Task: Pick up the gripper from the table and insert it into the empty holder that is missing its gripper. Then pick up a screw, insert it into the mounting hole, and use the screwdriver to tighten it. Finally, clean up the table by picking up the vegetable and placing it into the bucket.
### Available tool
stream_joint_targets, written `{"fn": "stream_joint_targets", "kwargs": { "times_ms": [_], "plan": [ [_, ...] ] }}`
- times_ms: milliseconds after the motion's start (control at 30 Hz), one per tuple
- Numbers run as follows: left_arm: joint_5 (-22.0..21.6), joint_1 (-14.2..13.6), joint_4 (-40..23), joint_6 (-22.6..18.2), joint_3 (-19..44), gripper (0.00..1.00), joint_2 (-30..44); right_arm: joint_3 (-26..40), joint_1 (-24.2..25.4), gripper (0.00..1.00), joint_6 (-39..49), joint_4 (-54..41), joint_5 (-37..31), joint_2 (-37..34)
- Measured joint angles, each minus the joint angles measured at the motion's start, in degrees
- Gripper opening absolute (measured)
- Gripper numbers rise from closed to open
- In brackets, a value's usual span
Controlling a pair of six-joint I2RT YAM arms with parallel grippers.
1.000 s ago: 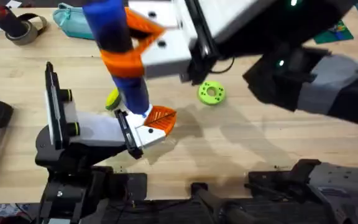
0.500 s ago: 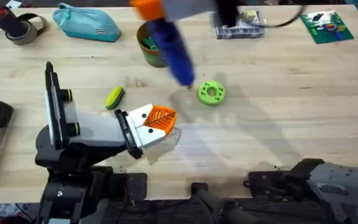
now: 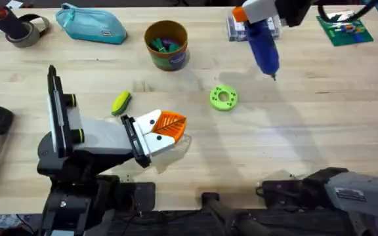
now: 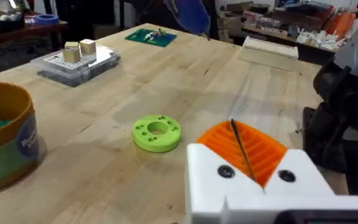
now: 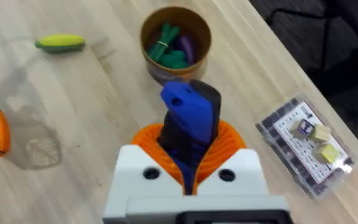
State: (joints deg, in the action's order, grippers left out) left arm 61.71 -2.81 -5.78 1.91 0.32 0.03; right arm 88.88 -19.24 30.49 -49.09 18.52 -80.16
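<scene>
Spanning every view, we see the light wooden butcher-block table (image 3: pixel 307 144). Our right gripper (image 5: pixel 188 168) is clamped on the thick blue cylindrical electric screwdriver (image 3: pixel 262 40), held above the far right of the table; we judge it rigid and fairly heavy, best gripped around its barrel. The small yellow-orange round bucket (image 3: pixel 166 44) stands at the far middle. Our left gripper (image 4: pixel 253 171) is closed; the flat orange ribbed finger (image 3: pixel 170 124) sits at its white mount. The small oblong yellow-green toy vegetable (image 3: pixel 120 103) lies just beside that mount; we judge it light and smooth, best pinched across its middle.
</scene>
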Motion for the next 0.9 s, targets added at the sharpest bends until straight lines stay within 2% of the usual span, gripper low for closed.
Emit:
{"fn": "stream_joint_targets", "kwargs": {
  "times_ms": [367, 567, 767, 900],
  "plan": [
    [-0.02, 0.00, 0.00, 0.00, 0.00, 0.014, 0.00, 0.00, 0.09, 0.042, 1.30, -1.07, -6.48, -4.67],
    [-0.02, 0.00, 0.00, 0.00, 0.00, 0.014, 0.00, 0.18, 2.61, 0.042, 4.02, -9.34, -13.09, -8.62],
    [-0.02, 0.00, 0.00, 0.00, 0.00, 0.014, -0.02, 0.28, 6.72, 0.042, 11.17, -13.97, -16.13, -16.71],
    [-0.02, 0.00, 0.00, 0.00, 0.00, 0.014, 0.00, 0.31, 8.46, 0.042, 21.93, -18.29, -16.04, -21.97]
  ]
}}
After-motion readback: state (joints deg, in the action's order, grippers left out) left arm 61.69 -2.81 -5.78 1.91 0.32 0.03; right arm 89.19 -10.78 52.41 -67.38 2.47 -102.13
